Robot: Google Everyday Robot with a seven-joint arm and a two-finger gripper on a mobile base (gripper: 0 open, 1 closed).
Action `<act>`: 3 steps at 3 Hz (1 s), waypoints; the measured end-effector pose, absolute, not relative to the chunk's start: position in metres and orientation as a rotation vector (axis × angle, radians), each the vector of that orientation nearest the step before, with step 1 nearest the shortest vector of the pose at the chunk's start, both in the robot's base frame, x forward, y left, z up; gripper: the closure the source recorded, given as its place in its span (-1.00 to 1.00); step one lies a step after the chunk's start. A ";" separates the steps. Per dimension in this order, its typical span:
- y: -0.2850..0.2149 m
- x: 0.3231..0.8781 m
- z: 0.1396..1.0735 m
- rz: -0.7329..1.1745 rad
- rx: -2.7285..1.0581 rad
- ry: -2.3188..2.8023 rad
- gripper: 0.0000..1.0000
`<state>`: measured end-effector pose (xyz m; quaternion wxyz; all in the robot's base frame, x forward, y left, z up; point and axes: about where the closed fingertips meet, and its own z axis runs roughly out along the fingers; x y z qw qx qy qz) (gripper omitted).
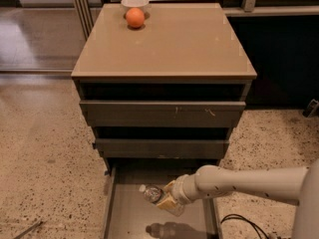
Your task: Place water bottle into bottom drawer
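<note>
The bottom drawer (127, 218) stands pulled open below the cabinet, its grey floor showing. The water bottle (151, 192), clear with a white cap pointing left, lies tilted over the drawer's middle. My gripper (168, 199) comes in from the right on a white arm and is shut on the water bottle's body, holding it low above the drawer floor. A dark shadow of the bottle falls on the floor just below it.
The two upper drawers (162, 113) are slightly pulled out above the gripper. An orange ball (134, 18) and a white bowl (135, 3) sit at the back of the cabinet top (174, 44). A black cable (244, 223) lies on the speckled floor at the right.
</note>
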<state>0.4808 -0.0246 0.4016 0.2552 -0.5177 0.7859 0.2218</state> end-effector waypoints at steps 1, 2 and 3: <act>-0.020 0.490 0.368 0.519 -1.458 2.181 1.00; -0.023 0.489 0.339 0.487 -1.502 2.236 1.00; -0.023 0.489 0.339 0.487 -1.502 2.236 1.00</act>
